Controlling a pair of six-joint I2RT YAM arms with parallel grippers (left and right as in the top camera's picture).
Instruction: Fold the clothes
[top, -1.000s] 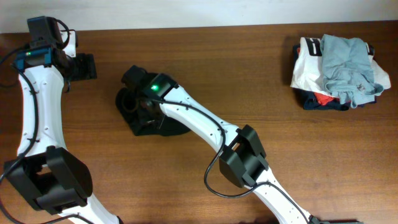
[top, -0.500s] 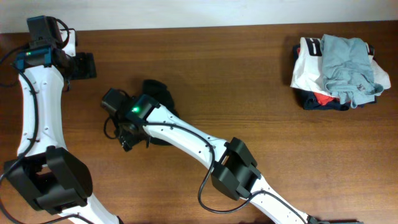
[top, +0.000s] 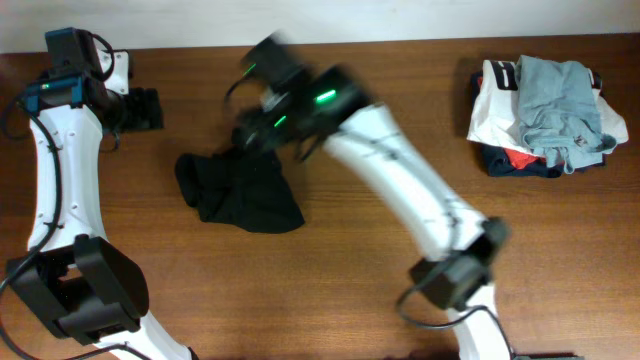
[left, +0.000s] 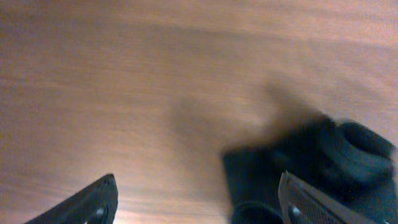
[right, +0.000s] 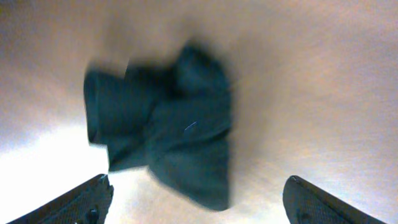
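Right hand (right: 199, 196), fingers spread wide and empty, hovers above the black clothes (top: 245, 190) (crumpled on the desk (top: 300, 290)); left hand (left: 199, 202), likewise spread, is up-left of the clothes.

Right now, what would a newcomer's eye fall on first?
A crumpled black top lies left of centre on the wooden table, with the blurred right arm stretched just behind it. A pile of mixed garments sits at the far right.
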